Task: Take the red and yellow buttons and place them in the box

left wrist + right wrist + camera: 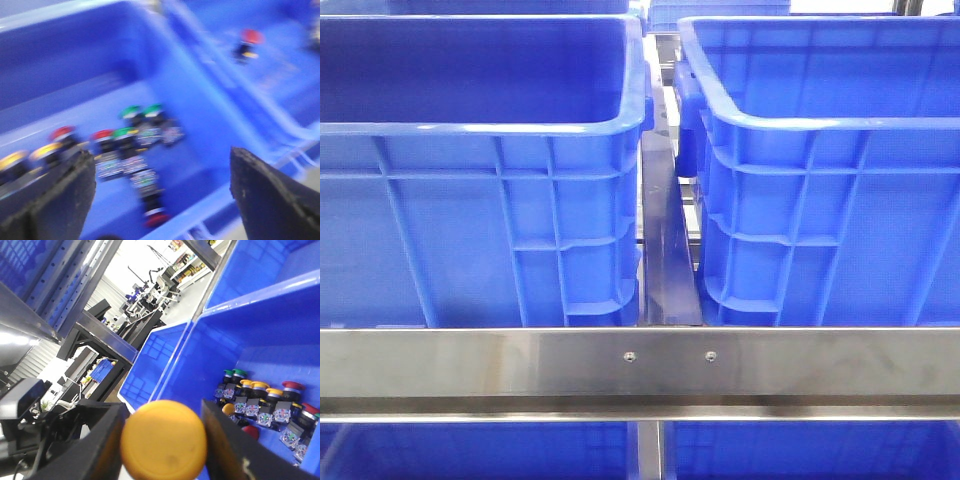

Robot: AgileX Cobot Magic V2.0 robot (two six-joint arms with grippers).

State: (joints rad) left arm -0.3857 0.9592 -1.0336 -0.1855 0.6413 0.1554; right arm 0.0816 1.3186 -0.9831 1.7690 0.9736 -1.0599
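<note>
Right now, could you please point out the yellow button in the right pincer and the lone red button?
yellow button (164, 439): right wrist view, centre of its cap.
lone red button (251, 36): left wrist view, its red cap.

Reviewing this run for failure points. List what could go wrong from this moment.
1. The right gripper holds the yellow button by its rounded cap, which may slip out before reaching a box.
2. The left wrist view is motion-blurred; the open left gripper could misjudge the tightly packed buttons and grab a green one.
3. The front view shows only bin walls, so neither arm is monitored there.
</note>
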